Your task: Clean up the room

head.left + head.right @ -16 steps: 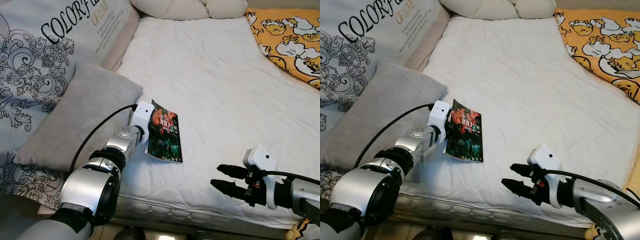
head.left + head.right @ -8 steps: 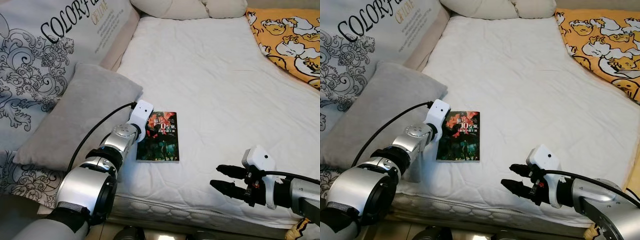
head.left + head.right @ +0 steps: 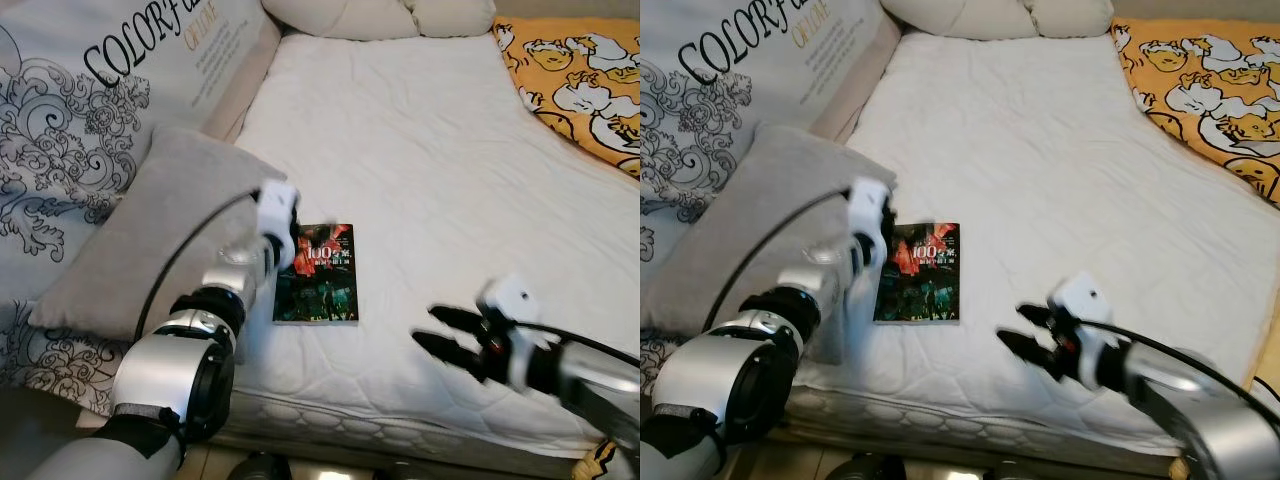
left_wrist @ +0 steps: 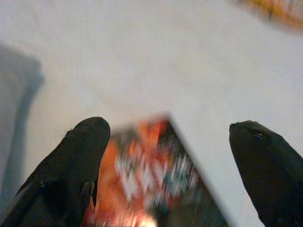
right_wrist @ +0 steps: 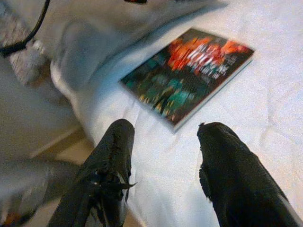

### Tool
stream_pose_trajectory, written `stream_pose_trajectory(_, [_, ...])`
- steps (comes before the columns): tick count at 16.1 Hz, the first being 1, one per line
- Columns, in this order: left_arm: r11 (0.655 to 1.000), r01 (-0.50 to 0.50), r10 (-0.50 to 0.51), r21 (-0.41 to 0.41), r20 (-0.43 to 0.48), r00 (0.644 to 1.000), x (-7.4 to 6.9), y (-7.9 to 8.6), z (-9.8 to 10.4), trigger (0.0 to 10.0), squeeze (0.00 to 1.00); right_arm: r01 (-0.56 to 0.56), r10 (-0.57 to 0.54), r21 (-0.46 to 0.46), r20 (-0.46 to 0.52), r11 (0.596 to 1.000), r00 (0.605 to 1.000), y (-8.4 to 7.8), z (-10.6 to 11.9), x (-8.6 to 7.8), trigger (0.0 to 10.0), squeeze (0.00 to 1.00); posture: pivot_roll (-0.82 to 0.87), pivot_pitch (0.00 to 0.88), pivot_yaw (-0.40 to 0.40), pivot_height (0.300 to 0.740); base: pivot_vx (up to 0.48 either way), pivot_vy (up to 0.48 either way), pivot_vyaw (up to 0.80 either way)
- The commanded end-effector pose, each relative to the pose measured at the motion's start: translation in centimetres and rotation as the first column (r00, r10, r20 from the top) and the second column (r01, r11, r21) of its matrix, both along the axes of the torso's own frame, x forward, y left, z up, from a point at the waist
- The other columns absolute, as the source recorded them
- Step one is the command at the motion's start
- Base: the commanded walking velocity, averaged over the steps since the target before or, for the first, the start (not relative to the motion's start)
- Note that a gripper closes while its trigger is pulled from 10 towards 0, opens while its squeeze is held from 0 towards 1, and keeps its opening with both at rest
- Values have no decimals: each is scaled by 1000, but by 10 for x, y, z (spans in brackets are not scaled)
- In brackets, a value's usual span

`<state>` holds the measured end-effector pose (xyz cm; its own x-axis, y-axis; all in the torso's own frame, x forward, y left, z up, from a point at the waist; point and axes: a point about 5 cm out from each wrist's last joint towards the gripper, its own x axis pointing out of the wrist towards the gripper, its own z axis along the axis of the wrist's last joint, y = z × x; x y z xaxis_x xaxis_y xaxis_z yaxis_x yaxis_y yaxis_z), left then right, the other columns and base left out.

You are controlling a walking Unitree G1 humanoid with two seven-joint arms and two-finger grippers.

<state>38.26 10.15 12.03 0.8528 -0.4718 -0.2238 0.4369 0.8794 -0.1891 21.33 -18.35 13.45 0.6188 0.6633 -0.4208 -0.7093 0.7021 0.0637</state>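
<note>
Printed in large black capitals along the grey patterned bedding [image 3: 70, 120] at the left of the bed: "COLORFU", the word running on out of sight at the top edge. Beside it, in smaller gold capitals, a line that looks like "OF LOVE", with finer print beneath too small to read. Showing in white on the red and dark cover of the book [image 3: 318, 272] lying on the white mattress: "100", followed by smaller characters too blurred to read.
</note>
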Motion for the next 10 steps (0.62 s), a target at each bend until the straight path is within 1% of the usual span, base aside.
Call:
stream_pose_trajectory(1, [990, -42, 42, -134, -7, 999, 4, 2, 12, 10000, 1000, 80, -79, -31, 14, 996, 997, 1, -8, 8, 10000, 0, -180, 7, 78, 740, 0, 0, 0])
stream_pose_trajectory(2, [981, -62, 58, -185, -31, 998, -3, 6, 10, 10000, 0, 158, -157, -33, 28, 987, 987, 3, -16, 15, 10000, 0, -146, 0, 70, 740, 0, 0, 0])
stream_pose_trajectory(3, [982, -65, 60, -179, -28, 998, -7, 7, 9, 10000, 0, 183, -183, -26, 31, 983, 983, 5, -18, 18, 10000, 0, -138, 0, 69, 740, 0, 0, 0])
stream_pose_trajectory(4, [987, -97, 98, -127, 2, 995, -25, 14, 4, 10000, 0, 260, -261, 25, 48, 965, 964, 11, -21, 24, 10000, 0, -106, 0, 63, 740, 0, 0, 0])
stream_pose_trajectory(5, [987, -123, 127, -105, 37, 991, -35, 20, 4, 10000, 0, 313, -314, 17, 56, 949, 948, 12, -22, 27, 10000, 0, -87, 0, 61, 740, 0, 0, 0])
stream_pose_trajectory(6, [984, -159, 166, -87, 88, 982, -50, 28, 5, 10000, 0, 381, -380, -11, 76, 924, 922, 13, -25, 31, 10000, 0, -77, 0, 60, 740, 0, 0, 0])
stream_pose_trajectory(7, [976, -198, 207, -90, 106, 973, -62, 34, 6, 10000, 0, 398, -398, 6, 65, 917, 915, 16, -27, 32, 10000, 0, -58, 0, 57, 740, 0, 0, 0])
stream_pose_trajectory(8, [968, -230, 240, -99, 104, 965, -71, 39, 8, 10000, 0, 415, -417, 46, 48, 909, 908, 19, -27, 34, 10000, 0, -48, 0, 52, 740, 0, 0, 0])
stream_pose_trajectory(9, [961, -267, 274, -76, 99, 957, -81, 44, 11, 10000, 0, 468, -472, 62, 62, 881, 880, 20, -27, 38, 10000, 0, -45, 0, 50, 740, 0, 0, 0])
stream_pose_trajectory(10, [946, -310, 317, -93, 69, 946, -89, 48, 10, 10000, 0, 555, -558, 52, 90, 830, 825, 16, -29, 43, 10000, 0, -34, 0, 41, 740, 0, 0, 0])
